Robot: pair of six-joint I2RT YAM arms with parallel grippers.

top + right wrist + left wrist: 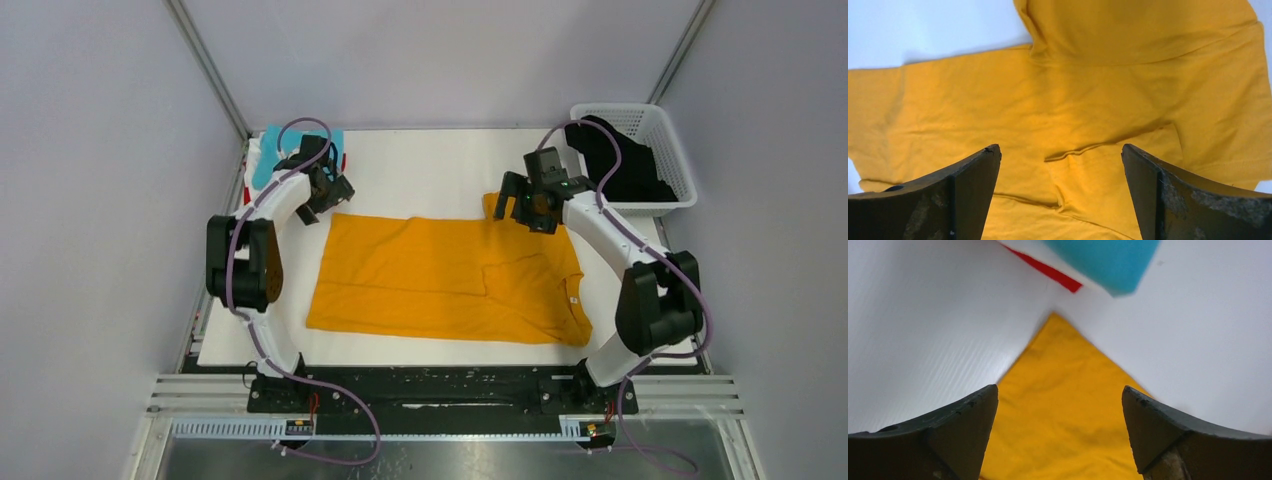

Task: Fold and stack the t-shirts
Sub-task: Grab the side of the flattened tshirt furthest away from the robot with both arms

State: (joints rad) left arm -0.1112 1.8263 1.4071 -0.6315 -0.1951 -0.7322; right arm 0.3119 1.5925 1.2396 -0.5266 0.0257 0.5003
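A white bench fills the work area between the two arms. The orange shirt covers most of its middle. It lies flat, spread sideways, with its hem towards the left and its collar at the right edge. One short sleeve sticks out on the far side, and part of the body is folded over, leaving a step-shaped edge across the cloth.

A white lattice basket sits at the far right corner of the bench, well apart from the shirt, with a dark cloth heaped in it and draped over its near-left rim.

At the far left corner lies a stack of folded shirts, turquoise on top, with white and red showing beneath. It is near the orange shirt's far left corner but does not touch it.

The left hand hangs between that stack and the orange shirt. Its wrist view shows its fingers spread wide with nothing between them. The shirt's corner points up through the gap, and the stack is just beyond.

The right hand hangs over the shirt's far edge, right by the sleeve. It is also spread wide and holds nothing. Below its fingers lie the sleeve seam and the folded step of cloth. Neither hand touches the cloth.
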